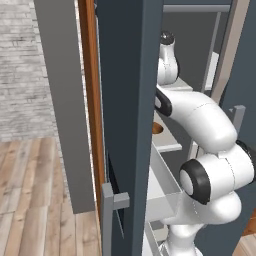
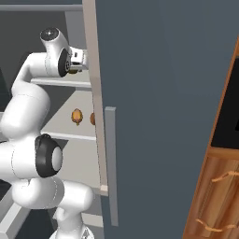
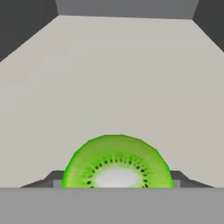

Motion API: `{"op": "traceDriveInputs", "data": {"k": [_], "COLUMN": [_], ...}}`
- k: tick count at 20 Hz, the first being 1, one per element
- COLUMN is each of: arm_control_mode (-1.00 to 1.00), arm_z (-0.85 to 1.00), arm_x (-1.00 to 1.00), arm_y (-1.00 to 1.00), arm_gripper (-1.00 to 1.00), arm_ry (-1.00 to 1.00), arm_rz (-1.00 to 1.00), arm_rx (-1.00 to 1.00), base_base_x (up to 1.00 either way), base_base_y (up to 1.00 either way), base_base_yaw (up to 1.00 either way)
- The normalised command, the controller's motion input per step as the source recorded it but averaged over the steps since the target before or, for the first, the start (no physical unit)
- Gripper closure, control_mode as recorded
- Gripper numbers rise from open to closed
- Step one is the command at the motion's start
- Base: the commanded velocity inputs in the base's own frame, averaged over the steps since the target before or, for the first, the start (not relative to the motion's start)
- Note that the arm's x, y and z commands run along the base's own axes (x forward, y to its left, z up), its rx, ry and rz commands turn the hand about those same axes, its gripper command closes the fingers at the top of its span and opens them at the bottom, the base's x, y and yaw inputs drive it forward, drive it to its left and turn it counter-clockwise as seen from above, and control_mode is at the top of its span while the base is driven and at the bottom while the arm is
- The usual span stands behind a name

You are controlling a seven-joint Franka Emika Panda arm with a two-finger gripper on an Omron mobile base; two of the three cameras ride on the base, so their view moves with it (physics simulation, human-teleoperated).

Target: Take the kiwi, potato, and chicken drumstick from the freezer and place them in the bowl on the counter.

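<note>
The kiwi (image 3: 116, 157) shows its bright green cut face low in the hand view, lying on a pale freezer shelf (image 3: 118, 78). My gripper (image 3: 116, 180) is shut on it, one dark fingertip (image 3: 53, 177) pressed against each side. In the right base view my arm reaches onto an upper shelf of the freezer (image 2: 163, 93), whose dark slate door stands open. One shelf lower lie two brown foods (image 2: 77, 116), one half hidden by the door edge; I cannot tell which is the potato and which the chicken drumstick. The bowl and the counter are out of view.
The open freezer door (image 1: 127, 100) with its grey bar handle (image 1: 107, 215) stands close on the arm's left. A pull-out drawer (image 1: 162, 185) juts out below the shelves. Brown wooden drawers (image 2: 219, 186) stand to the right; wooden floor (image 1: 35, 200) lies to the left.
</note>
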Motion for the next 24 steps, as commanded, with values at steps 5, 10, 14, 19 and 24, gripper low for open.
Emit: {"op": "traceDriveInputs", "data": {"k": [5, 10, 14, 19, 24], "arm_control_mode": [-1.00, -1.00, -1.00, -1.00, -1.00], "arm_z": [0.00, 0.37, 0.41, 0.05, 0.05], "arm_x": [-0.11, -0.61, -0.87, -1.00, -1.00], "arm_y": [-0.07, -0.06, 0.00, -0.15, -0.28], "arm_gripper": [1.00, 1.00, 1.00, 1.00, 1.00], "arm_ry": [-0.03, -0.01, 0.00, -0.06, -0.08], "arm_rz": [0.00, -0.03, 0.00, 0.00, 0.00], "arm_rx": [0.00, 0.00, 0.00, 0.00, 0.02], "base_base_x": [0.00, 0.00, 0.00, 0.00, 0.00], "base_base_y": [0.00, 0.00, 0.00, 0.00, 0.00], "base_base_yaw": [0.00, 0.00, 0.00, 0.00, 0.00]}}
